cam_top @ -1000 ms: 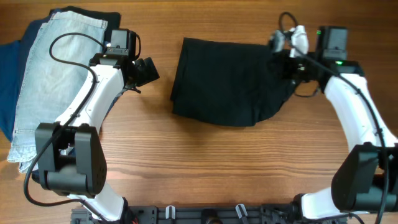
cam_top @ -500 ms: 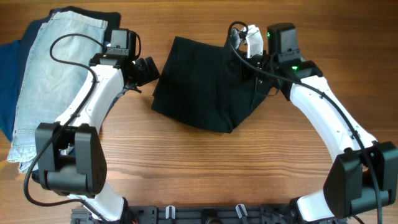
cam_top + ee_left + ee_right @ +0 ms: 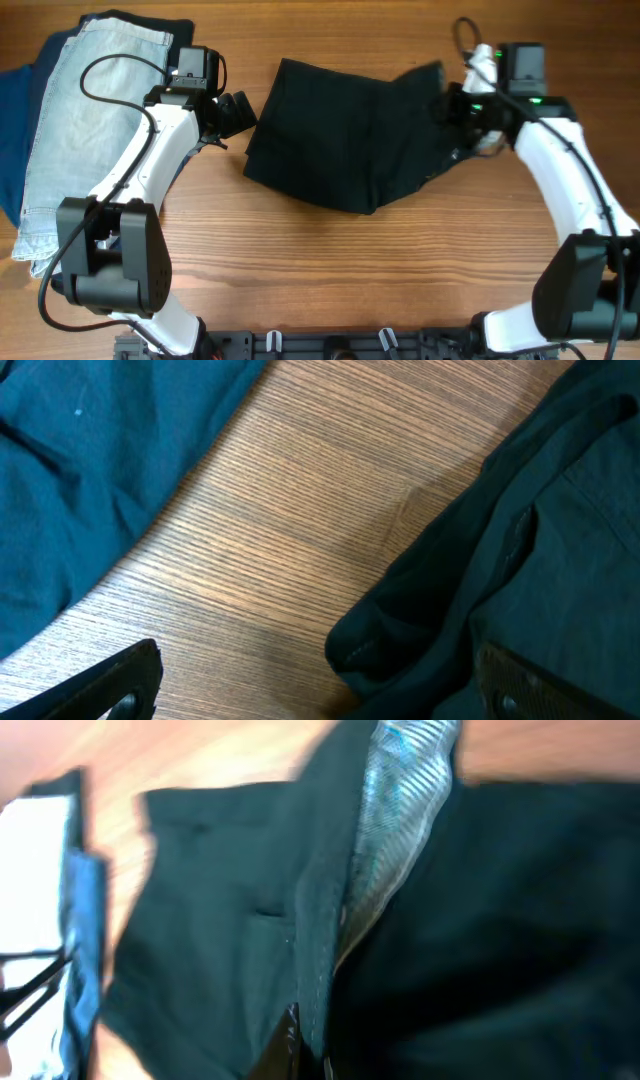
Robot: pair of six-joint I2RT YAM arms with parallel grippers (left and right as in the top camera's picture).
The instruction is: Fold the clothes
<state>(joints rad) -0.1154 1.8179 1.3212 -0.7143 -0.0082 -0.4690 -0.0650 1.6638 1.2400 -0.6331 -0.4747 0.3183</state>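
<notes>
At the far left of the worktop (image 3: pixel 330 270) lie navy blue garments (image 3: pixel 12 130), with light denim shorts (image 3: pixel 85 130) spread over them and reaching from the far edge to the near left. Just right of this pile the left tool (image 3: pixel 238 112) hangs released, its jaws wide apart, close to the left edge of the black shorts (image 3: pixel 340 130) but not touching them. In the left wrist view its two fingertips (image 3: pixel 110 680) stand at the lower corners, bare wood between them, a fold of the black shorts (image 3: pixel 520 560) at the right and a blue cloth (image 3: pixel 90 470) at the upper left.

The black shorts lie in the middle of the worktop, towards the far side, partly doubled over and rumpled. Their right far corner is drawn up off the wood to the right tool (image 3: pixel 455 108), which is clenched on the fabric. The right wrist view, blurred, shows the pale grey waistband lining (image 3: pixel 400 810) running along a dark hem down towards the jaws.
</notes>
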